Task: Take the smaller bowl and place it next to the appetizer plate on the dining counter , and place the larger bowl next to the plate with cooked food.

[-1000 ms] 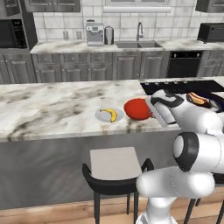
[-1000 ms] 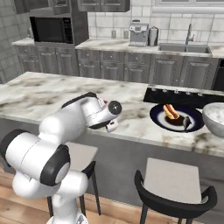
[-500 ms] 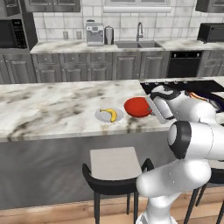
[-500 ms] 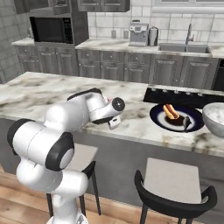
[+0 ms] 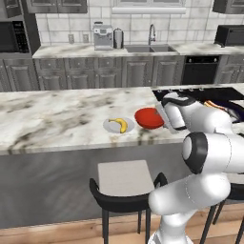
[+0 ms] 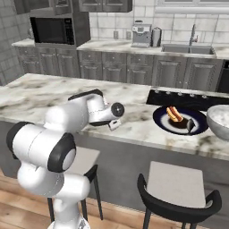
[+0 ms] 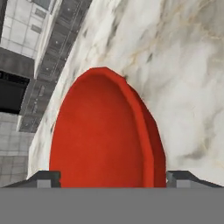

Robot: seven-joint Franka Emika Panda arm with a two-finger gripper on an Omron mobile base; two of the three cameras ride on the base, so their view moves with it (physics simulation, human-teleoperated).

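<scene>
On the dining counter (image 5: 57,119) the appetizer plate (image 5: 119,125), with its banana (image 5: 121,124), lies to the left, and the smaller bowl (image 5: 149,118) sits on the marbled top just beside it, rims near or perhaps touching; which, I cannot tell. So the first half of the task looks done as far as placing goes: the red bowl rests on the counter next to the pale plate.

The gripper (image 7: 113,178) is right behind the bowl, on the side away from the plate. In the hand view its two fingertips (image 7: 43,178) stand spread wide, one at each side of the bowl's near rim, with the red bowl (image 7: 103,131) rising between and just beyond them. The jaws are well apart and grip nothing; whether a pad touches the bowl's wall is too close to call. In the left base view the hand is mostly hidden by the arm's own wrist, just right of the bowl.

Further right, well apart from the gripper, the plate with cooked food (image 6: 180,120) carries its hot dog (image 6: 174,114), and the larger bowl (image 6: 218,121) stands at that plate's far right, close against it, partly cut off by the picture's edge. Whether that spot already counts as its place I cannot judge; going by the task, the speckled bowl is the half that is left, and the hand would first have to back clear of the red bowl without nudging it.
</scene>
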